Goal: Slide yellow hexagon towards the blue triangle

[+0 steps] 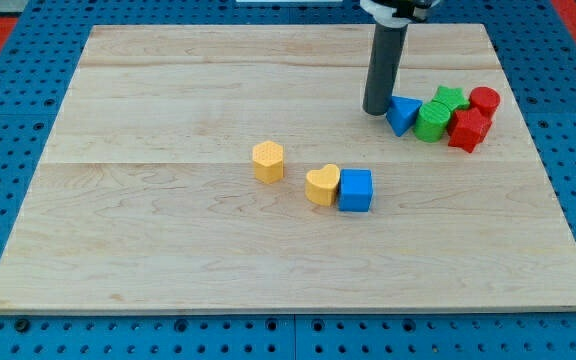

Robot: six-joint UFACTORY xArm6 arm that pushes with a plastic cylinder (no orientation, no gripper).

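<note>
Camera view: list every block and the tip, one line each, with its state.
yellow hexagon: alone, mid-board.
yellow heart: touching blue cube.
blue cube: right of heart.
blue triangle: beside my tip.
my tip: on board, left of triangle.
green blocks: clustered.
red blocks: clustered at the view's right.

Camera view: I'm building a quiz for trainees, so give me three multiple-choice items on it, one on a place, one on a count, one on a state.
1. Where is my tip?
A. beside the blue triangle, on its left in the view
B. touching the yellow hexagon
C. at the board's bottom edge

2. How many yellow blocks?
A. one
B. two
C. four

3. The yellow heart and blue cube are:
A. stacked
B. far apart
C. side by side

Key: 1 A, the rod ends next to the triangle. 2 B, hexagon and heart. 3 C, they sit flush together.
</note>
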